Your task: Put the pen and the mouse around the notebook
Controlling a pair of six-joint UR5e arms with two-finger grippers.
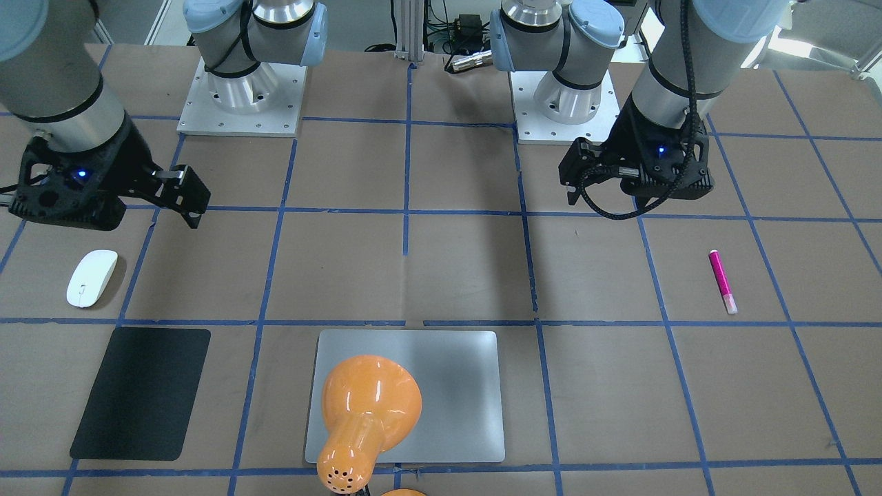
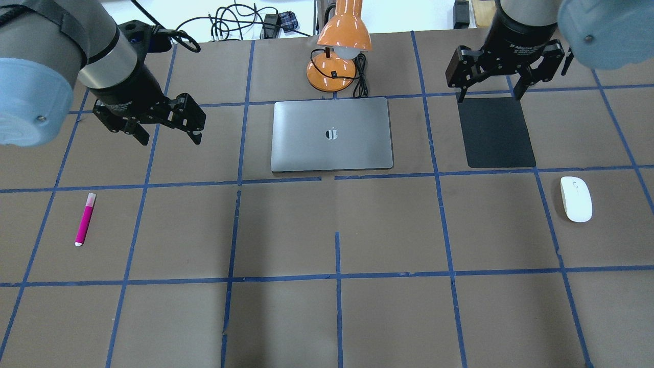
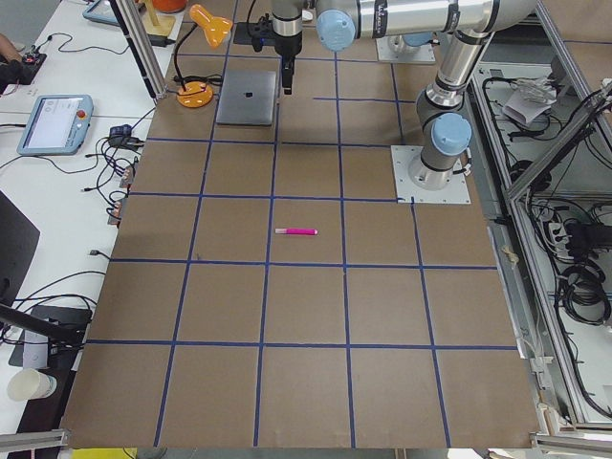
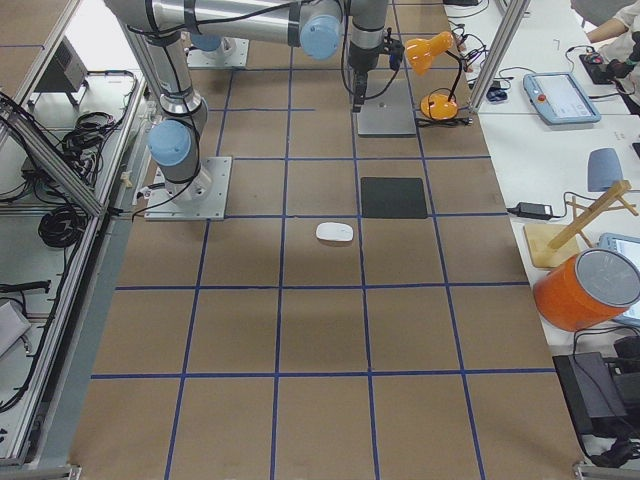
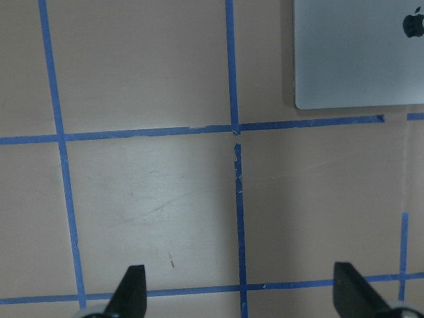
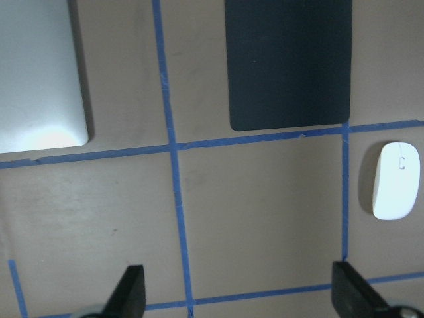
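Note:
The silver-grey notebook (image 2: pixel 332 134) lies closed at the far middle of the table. On the robot's left, the magenta pen (image 2: pixel 85 219) lies alone in a grid square, well short of the notebook. The white mouse (image 2: pixel 576 199) rests on the robot's right, just nearer than the black mat. My left gripper (image 2: pixel 168 134) hovers open and empty left of the notebook, beyond the pen. My right gripper (image 2: pixel 490 94) hangs open and empty by the mat's near edge. The right wrist view shows the mouse (image 6: pixel 395 181) to the right and a notebook corner (image 6: pixel 36 66) to the left.
An orange desk lamp (image 2: pixel 334 56) stands just beyond the notebook, its head leaning over it. A matte black mat (image 2: pixel 495 132) lies right of the notebook. Blue tape lines grid the brown table. Cables run along the far edge.

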